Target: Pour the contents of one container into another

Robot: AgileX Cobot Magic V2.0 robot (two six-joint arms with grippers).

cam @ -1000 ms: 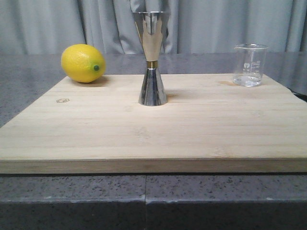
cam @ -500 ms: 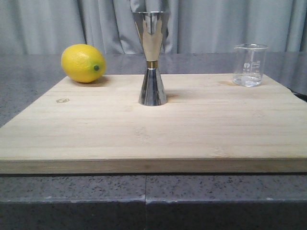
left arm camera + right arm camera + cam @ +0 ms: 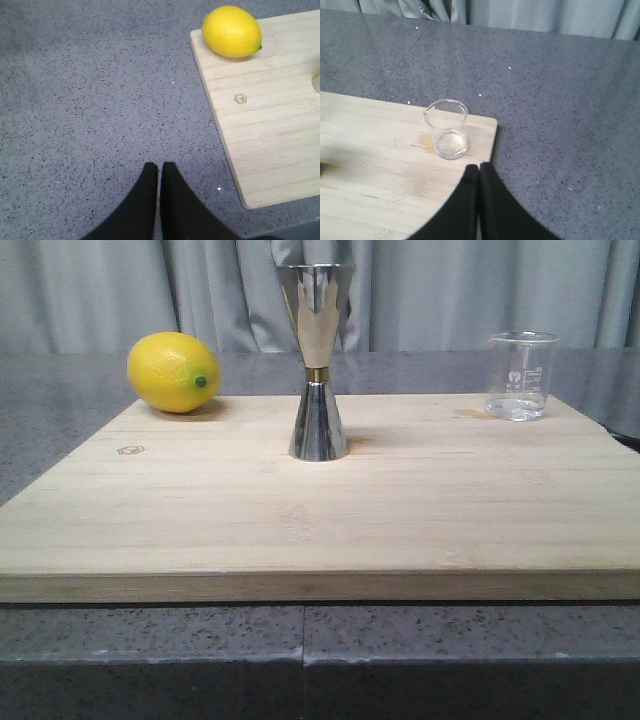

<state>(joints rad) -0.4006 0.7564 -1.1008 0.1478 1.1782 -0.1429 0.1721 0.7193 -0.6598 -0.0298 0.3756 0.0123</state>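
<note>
Two grippers are waiting off the work, and neither is holding anything. On the wooden board (image 3: 320, 510) the glass beaker (image 3: 520, 375) is standing upright at the far right corner, well apart from the steel jigger (image 3: 317, 360), which is standing upright near the middle of the board's far half; a lemon (image 3: 173, 371) is lying at the far left corner. In the right wrist view the right gripper (image 3: 478, 172) is showing its two dark fingers pressed together, tips pointing almost straight at the beaker (image 3: 448, 129), which is sitting just beyond them, close to the board's corner and edge. The left gripper (image 3: 159, 170) is likewise showing its fingers pressed together, hanging over the bare grey countertop (image 3: 90, 90) beside the board's left edge, with the lemon (image 3: 232, 31) ahead of it and the beaker nowhere in its view. So the right arm is looking clearly nearer to the beaker. Its fingers are needing to spread before they can straddle the beaker's vertical wall, and the carry to the jigger is then running leftward across the board.
</note>
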